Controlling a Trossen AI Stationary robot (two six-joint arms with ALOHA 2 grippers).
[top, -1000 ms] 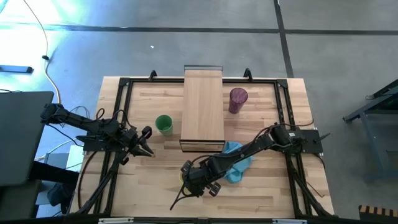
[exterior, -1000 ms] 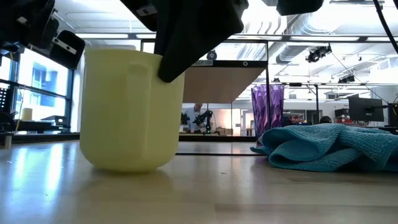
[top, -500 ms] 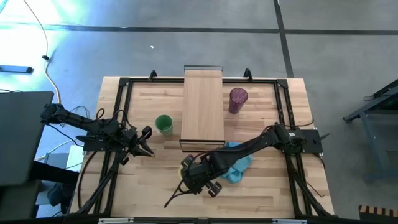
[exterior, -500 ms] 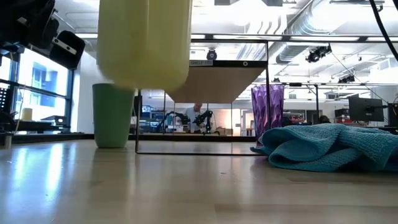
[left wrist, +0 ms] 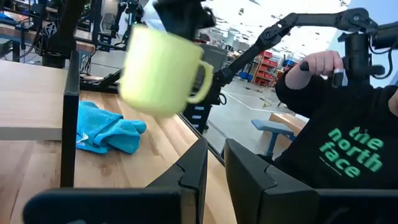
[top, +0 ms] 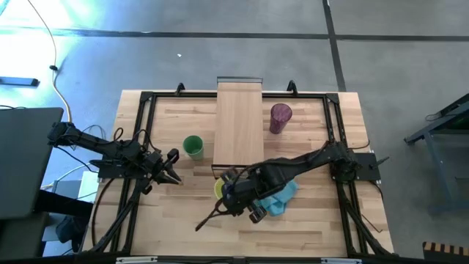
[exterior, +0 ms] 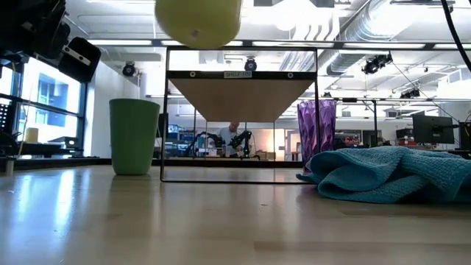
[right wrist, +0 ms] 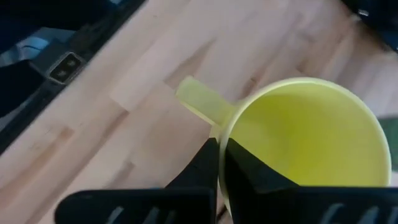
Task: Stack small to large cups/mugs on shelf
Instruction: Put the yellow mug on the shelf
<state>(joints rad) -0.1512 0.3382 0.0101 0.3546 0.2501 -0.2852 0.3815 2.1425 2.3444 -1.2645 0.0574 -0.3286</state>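
Holding the yellow mug (right wrist: 305,146) by its rim, my right gripper (right wrist: 219,163) is clamped on it above the table (top: 322,220), near the shelf (top: 239,125) end; mug empty. Green cup (top: 193,147) and purple tumbler (top: 280,117) flank the shelf. Left gripper (top: 173,167) idle, fingers barely apart.

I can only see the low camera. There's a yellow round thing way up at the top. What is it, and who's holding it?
Observer: It's the yellow mug, lifted off the table. The right gripper is shut on its rim, beside the handle.
Operator: Is it over the shelf yet?
Observer: Not yet. From above, it hangs just off the near end of the shelf, next to the blue cloth.
Operator: What's the other arm doing?
Observer: The left gripper waits out at the table's left side, near the green cup, holding nothing.
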